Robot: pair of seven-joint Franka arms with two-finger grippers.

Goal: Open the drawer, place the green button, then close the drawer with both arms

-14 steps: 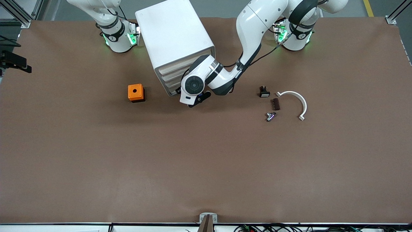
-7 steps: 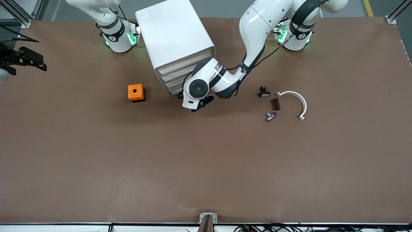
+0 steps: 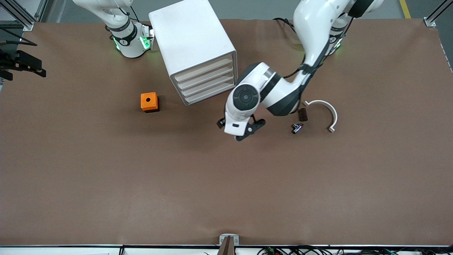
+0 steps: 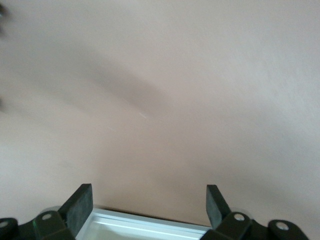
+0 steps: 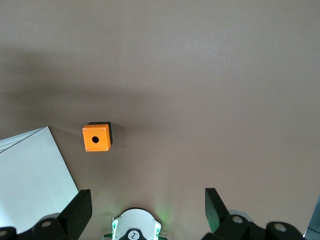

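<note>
White four-drawer cabinet [image 3: 193,46] is standing on the brown worktop [image 3: 226,184] near the right arm's base, all drawer fronts lying flush; third drawer [image 3: 210,86] is sitting closed. Orange box [image 3: 149,102] is resting beside the cabinet, toward the right arm's end. Left arm is reaching across, its left end effector [image 3: 240,131] hanging empty over bare worktop, fingers spread. Button [image 3: 297,128] is lying toward the left arm's end, near a dark ridged block [image 3: 302,114] and a white curved bracket [image 3: 327,111]. Right end effector [image 3: 21,65] is showing at the worktop's edge at the right arm's end, waiting.
</note>
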